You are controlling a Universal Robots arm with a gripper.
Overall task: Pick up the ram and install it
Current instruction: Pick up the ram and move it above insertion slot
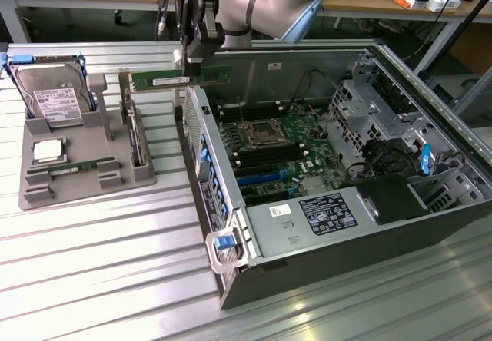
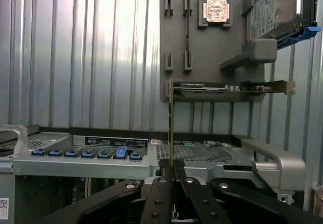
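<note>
Pincer clenched on the ram, stick held level in the air (seen edge-on from the wrist). Just beneath the pincer: rim of the open computer case. Off to its side, lower, the gray holder on the tabletop.

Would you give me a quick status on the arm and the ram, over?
Tool shut on ram stick. Stick aloft near the case, not yet seated. Nothing seen blocking.

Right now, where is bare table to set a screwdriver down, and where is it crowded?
Bare: the table in front of the grey holder, on the exterior view's left of the computer case. Crowded: the holder, the case's inside, the gap between them.
</note>
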